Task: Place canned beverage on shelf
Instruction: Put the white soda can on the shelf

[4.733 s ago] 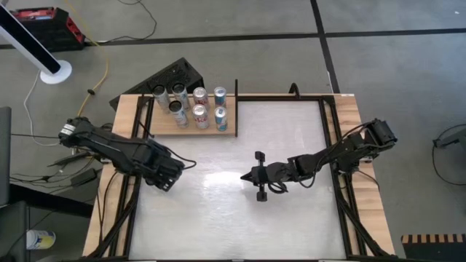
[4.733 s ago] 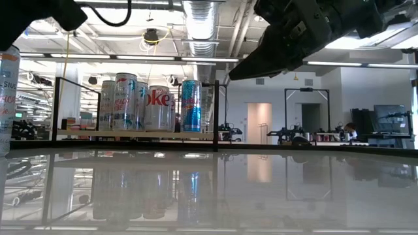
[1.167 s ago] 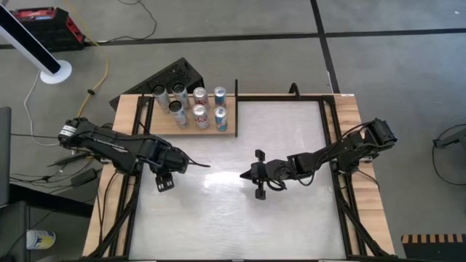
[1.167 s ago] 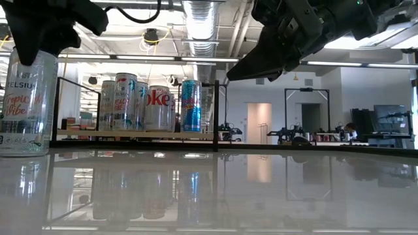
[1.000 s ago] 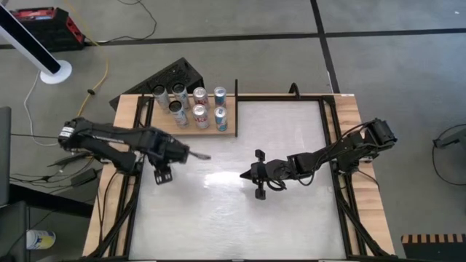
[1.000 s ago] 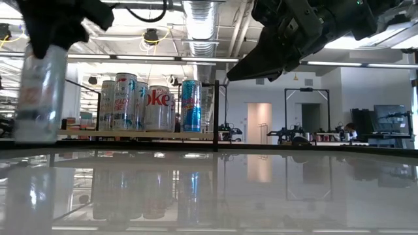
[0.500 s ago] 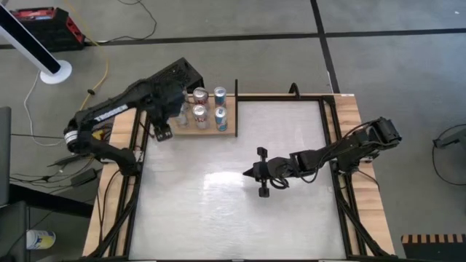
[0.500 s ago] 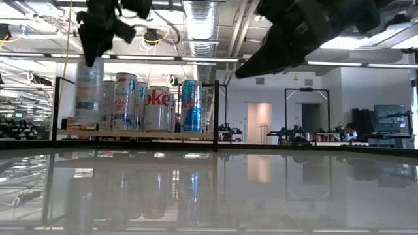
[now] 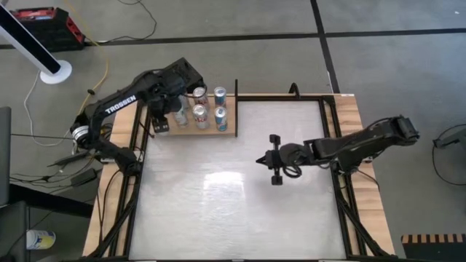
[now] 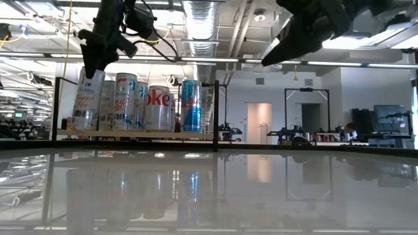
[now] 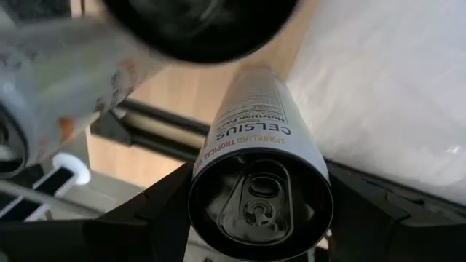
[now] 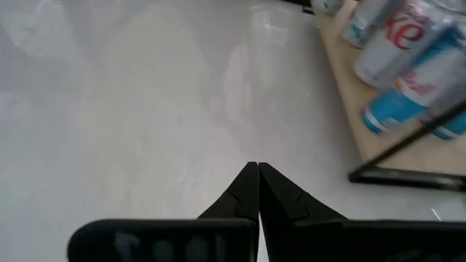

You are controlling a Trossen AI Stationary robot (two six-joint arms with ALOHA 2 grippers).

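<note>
Silver aluminium fills my left wrist view: the left gripper (image 11: 255, 218) has its jaws clamped around the top of a Celsius can (image 11: 258, 175), which hangs upright from them. From table height I see that can (image 10: 87, 98) at the left end of the shelf (image 10: 134, 134), just beside the cans already standing there (image 10: 147, 103); I cannot tell whether its base touches the plank yet. From above, the arm hides most of it. My judgement: the carry is done, and what remains is settling the can on the wood, letting go and backing out without knocking its neighbours. My right gripper (image 9: 264, 159) is drawing back to the right over mid-table with its jaws pressed together, holding nothing.
</note>
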